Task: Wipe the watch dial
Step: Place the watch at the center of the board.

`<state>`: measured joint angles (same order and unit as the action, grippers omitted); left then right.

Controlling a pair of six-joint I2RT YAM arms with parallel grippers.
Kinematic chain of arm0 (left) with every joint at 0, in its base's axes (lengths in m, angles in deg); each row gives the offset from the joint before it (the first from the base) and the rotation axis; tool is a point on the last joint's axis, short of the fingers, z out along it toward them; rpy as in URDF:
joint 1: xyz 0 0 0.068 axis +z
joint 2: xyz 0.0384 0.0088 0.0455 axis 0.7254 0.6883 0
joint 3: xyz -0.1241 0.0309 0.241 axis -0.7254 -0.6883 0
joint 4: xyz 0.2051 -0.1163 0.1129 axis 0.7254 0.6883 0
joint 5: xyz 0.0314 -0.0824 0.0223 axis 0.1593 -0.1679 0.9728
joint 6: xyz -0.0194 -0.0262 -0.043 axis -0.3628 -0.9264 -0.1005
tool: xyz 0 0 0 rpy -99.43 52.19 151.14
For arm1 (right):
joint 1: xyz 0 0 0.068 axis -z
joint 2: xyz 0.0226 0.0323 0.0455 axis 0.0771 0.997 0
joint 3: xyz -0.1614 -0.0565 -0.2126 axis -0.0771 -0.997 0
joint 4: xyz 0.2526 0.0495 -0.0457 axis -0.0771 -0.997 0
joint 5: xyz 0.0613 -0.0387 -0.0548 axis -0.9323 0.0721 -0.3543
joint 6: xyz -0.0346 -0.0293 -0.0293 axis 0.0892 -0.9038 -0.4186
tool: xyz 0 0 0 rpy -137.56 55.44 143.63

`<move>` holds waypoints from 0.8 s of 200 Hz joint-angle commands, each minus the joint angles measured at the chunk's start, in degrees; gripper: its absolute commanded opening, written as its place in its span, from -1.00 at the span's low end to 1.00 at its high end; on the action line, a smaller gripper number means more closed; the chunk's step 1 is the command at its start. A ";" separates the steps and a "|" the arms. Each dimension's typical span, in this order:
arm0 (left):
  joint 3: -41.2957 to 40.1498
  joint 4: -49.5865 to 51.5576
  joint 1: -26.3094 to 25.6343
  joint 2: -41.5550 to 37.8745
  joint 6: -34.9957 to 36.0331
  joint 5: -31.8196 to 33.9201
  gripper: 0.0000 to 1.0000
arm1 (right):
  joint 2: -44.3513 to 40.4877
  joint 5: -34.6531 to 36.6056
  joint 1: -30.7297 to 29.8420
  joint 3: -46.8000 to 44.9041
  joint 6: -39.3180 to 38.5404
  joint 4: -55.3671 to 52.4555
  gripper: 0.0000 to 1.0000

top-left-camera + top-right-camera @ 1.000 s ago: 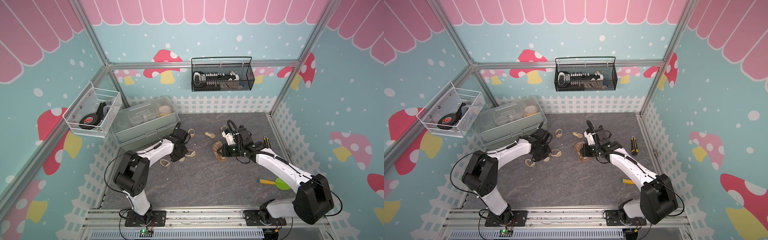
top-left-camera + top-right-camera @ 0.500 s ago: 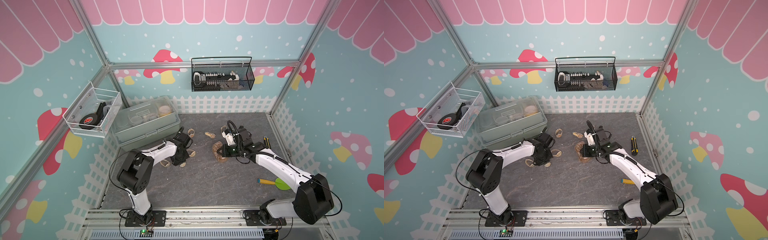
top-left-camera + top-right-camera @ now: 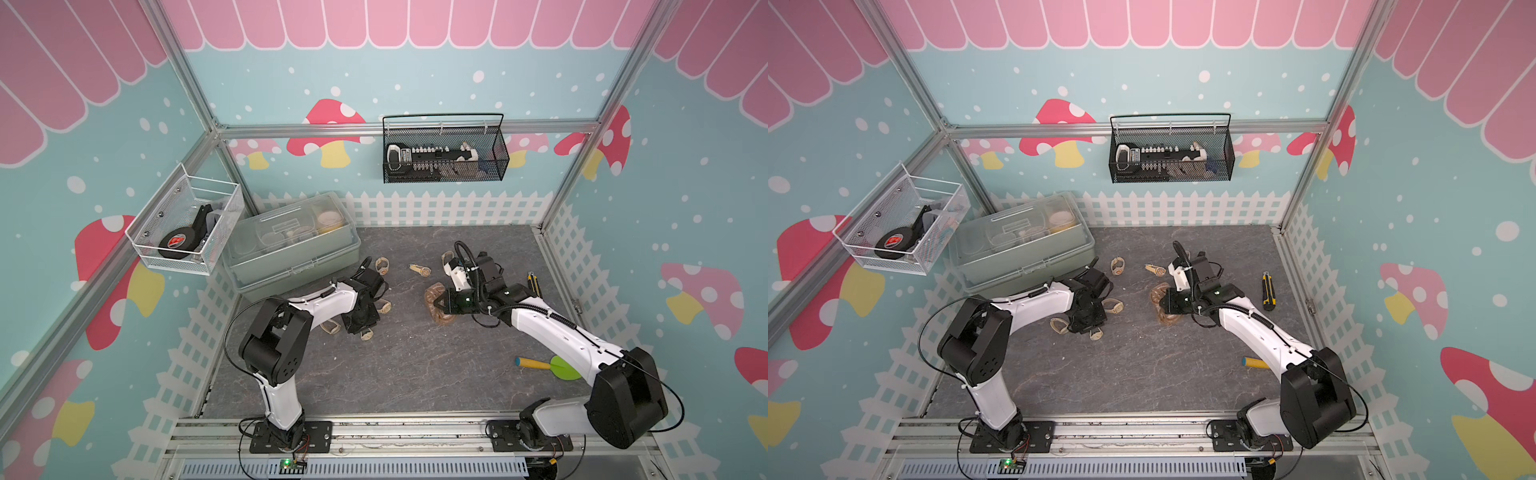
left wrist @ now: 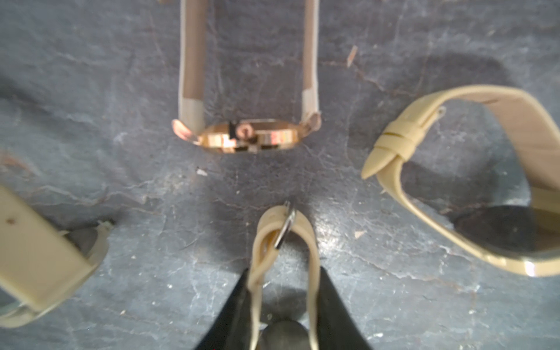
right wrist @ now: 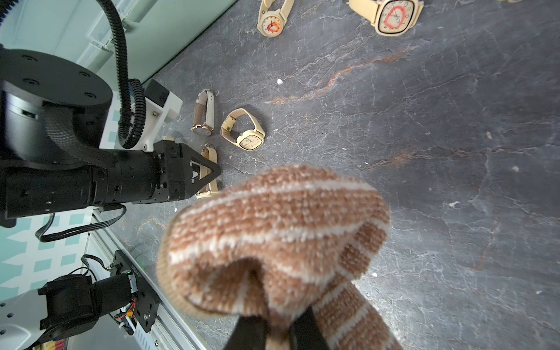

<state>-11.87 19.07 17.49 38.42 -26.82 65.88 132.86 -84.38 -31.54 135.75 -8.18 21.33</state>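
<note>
left gripper jaws, pressed together a second ago, now spread around beige rubber-strapped wristwatch | right gripper pinches brown-and-cream striped knitted cloth, well apart | wristwatch apparently released, no wiping under way

1. Square watch: black hour numerals ring its dial, 11 among them legible.
2. Small watch: numerals too tiny to read.
3. Tape roll: red label, wording unreadable.

Seven wristwatches lay on the tabletop — one striped cloth, one utility knife, one lidded plastic box, two wall baskets, and two tools.
</note>
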 commanded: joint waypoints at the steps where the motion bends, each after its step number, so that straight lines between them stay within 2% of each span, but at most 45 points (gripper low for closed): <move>1: 2.74 3.02 -0.25 -0.34 1.64 1.65 0.01 | -0.21 0.40 -0.48 -0.52 -0.01 0.61 -1.00; 22: 5.10 5.05 -0.42 -0.73 2.61 2.59 0.50 | -0.38 0.45 -0.44 -0.60 -0.10 0.61 -1.00; 39: 7.33 6.72 -0.60 -0.95 3.69 3.48 0.67 | -0.57 0.58 -0.48 -0.61 -0.18 0.62 -1.00; 54: 9.75 8.32 -0.89 -0.70 4.88 4.42 0.97 | -0.74 0.75 -0.53 -0.60 -0.21 0.52 -1.00; 122: 22.52 12.71 -2.25 3.38 10.83 11.05 0.98 | -1.04 1.02 -0.33 -0.19 -0.95 -0.42 -1.00; 160: 30.50 12.63 -2.23 8.31 13.73 14.75 0.96 | -1.17 0.94 -0.31 0.76 -0.93 -1.41 -1.00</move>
<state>14.10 30.05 15.56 43.33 -16.84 75.93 132.86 -83.75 -31.54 135.73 -8.70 20.71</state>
